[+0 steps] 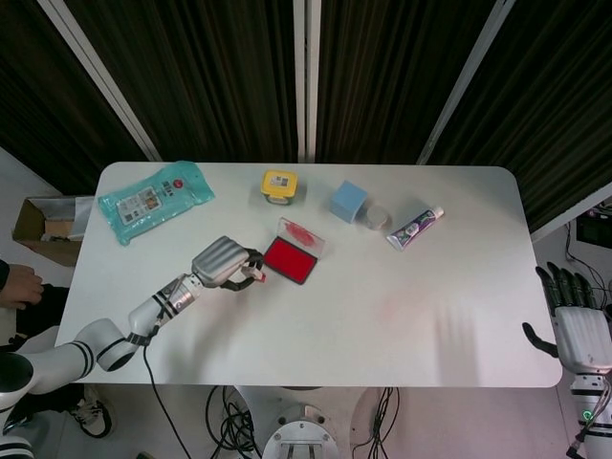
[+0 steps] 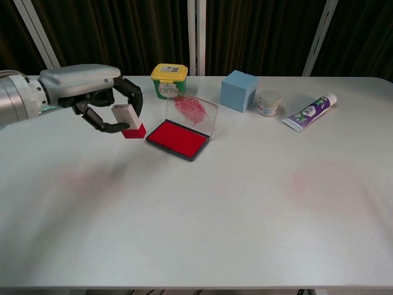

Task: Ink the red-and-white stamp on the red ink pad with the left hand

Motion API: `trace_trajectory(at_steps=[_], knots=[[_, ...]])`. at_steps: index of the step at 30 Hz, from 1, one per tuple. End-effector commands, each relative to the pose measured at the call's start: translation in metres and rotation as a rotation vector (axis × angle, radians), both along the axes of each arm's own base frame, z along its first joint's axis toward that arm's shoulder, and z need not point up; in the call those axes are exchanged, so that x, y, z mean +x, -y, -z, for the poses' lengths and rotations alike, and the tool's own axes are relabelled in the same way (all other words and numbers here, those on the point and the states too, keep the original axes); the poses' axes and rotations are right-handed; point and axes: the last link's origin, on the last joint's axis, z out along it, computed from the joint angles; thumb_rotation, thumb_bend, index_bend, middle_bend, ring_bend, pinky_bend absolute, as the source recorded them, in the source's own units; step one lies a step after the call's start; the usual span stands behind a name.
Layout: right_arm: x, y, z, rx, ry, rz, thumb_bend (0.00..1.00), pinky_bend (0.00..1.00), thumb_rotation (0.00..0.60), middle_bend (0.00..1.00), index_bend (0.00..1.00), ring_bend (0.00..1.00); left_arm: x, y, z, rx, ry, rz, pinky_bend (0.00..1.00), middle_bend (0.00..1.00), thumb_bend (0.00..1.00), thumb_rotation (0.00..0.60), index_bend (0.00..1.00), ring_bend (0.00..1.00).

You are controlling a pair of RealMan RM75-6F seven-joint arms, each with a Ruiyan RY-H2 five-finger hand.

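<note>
Stamp [image 2: 129, 121]: a small block with a white upper body and a red base, tilted a little, held off the tabletop [image 2: 202, 215] in the left hand [image 2: 92, 92]. The hand's dark fingers [image 2: 132, 93] curl round the white part from above and below, pinching it; the red base pokes out beneath them. In the head view the stamp [image 1: 256, 274] shows only as a small red-and-white speck at the fingertips, just beside the near-left edge of the red ink pad [image 1: 290, 259]; whether it touches the pad cannot be told there. In the chest view it hangs just left of the pad's left corner, apart from the red surface.

The ink pad [image 2: 178, 139] lies open, its clear lid [image 2: 191, 114] standing up behind it, smeared with red.

The right hand [image 1: 579, 330] sits off the tabletop's right edge in the head view, fingers straight and apart, holding nothing; its lower part is cut off by the frame.

Farther back stand a yellow-lidded tub [image 2: 169, 80], a blue cube [image 2: 239, 90], a small white jar [image 2: 269, 102] and a purple-and-white tube [image 2: 310, 112]. A teal wipes pack [image 1: 155, 200] lies at the far left corner; its print is too small to read.
</note>
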Motion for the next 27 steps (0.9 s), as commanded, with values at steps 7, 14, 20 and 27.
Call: trace_trajectory(at_steps=[7,14,20,27], knots=[[-0.003,-0.004,-0.008,-0.012,-0.001,0.005,0.18,0.00,0.600,0.00,0.00,0.00,0.056,-0.039,0.054,-0.067,-0.022,-0.100,1.00,0.59,0.42,0.600,0.59,1.00],[-0.007,-0.004,-0.012,-0.019,0.001,0.013,0.18,0.00,0.600,0.00,0.00,0.00,0.069,-0.053,0.074,-0.052,-0.054,-0.105,1.00,0.60,0.43,0.600,0.59,1.00],[-0.009,-0.004,-0.015,-0.025,0.000,0.020,0.18,0.00,0.600,0.00,0.00,0.00,0.062,-0.057,0.080,-0.018,-0.105,-0.084,1.00,0.60,0.43,0.600,0.59,1.00],[-0.011,-0.001,-0.010,-0.014,0.003,0.026,0.18,0.00,0.600,0.00,0.00,0.00,0.056,-0.057,0.086,0.006,-0.125,-0.066,1.00,0.60,0.44,0.600,0.60,1.00]])
